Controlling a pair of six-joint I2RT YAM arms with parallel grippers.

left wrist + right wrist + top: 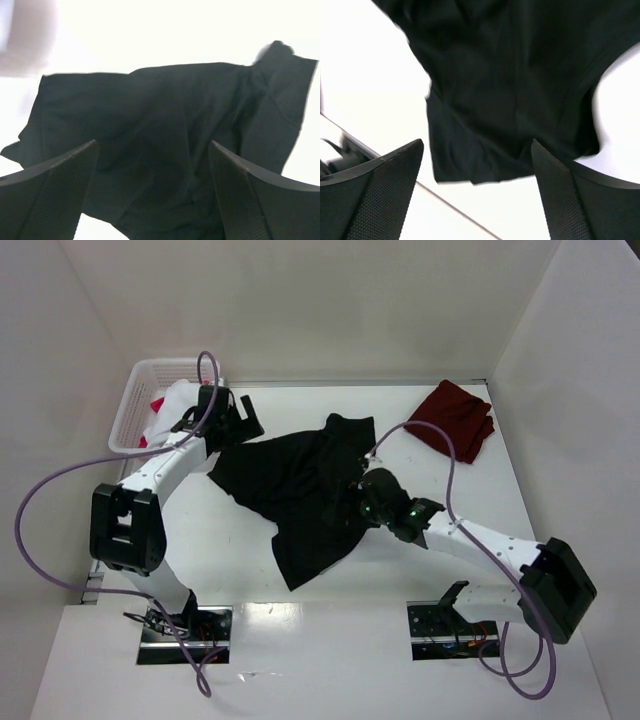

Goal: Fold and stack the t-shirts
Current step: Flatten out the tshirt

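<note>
A black t-shirt (pixel 300 495) lies crumpled and partly spread in the middle of the table, also filling the left wrist view (pixel 165 130) and the top of the right wrist view (pixel 510 85). A dark maroon t-shirt (pixel 452 420) lies folded at the back right. My left gripper (pixel 243 427) (pixel 153 145) hovers open over the black shirt's upper left corner, with nothing between its fingers. Above the shirt's right side, my right gripper (pixel 362 492) (pixel 478 142) also stands open, the shirt's edge showing between its fingers. Neither gripper holds cloth.
A white lattice basket (pixel 135 405) stands at the back left with a white shirt (pixel 182 398) and pink-red cloth (pixel 157 406) in it, right beside my left arm. Purple cables loop off both arms. White walls enclose the table.
</note>
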